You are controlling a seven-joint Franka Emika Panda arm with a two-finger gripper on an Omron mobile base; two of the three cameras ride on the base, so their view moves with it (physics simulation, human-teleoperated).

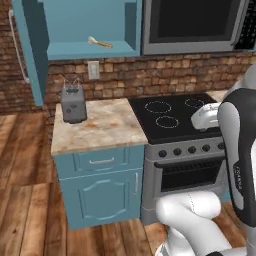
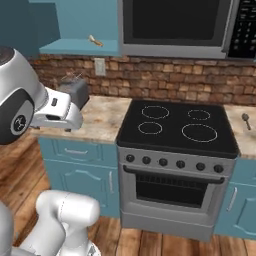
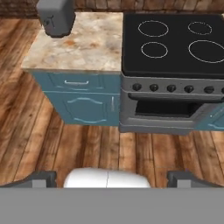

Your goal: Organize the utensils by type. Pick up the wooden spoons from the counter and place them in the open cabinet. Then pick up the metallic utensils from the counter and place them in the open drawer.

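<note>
You see one slim wooden spoon with a pale bowl (image 1: 100, 42) lying on the shelf of the open teal upper cabinet (image 1: 90, 50). On the beige marbled stone counter (image 1: 107, 125) left of the black stovetop (image 1: 170, 117) stands a grey metal toaster (image 1: 73, 102). A short dark-grey spoon with a round bowl (image 2: 246, 120) rests on the counter stretch right of the stove. The gripper (image 3: 111, 177) hangs high over the wooden floor, its dark fingertips (image 3: 43, 178) spread wide apart, holding nothing.
</note>
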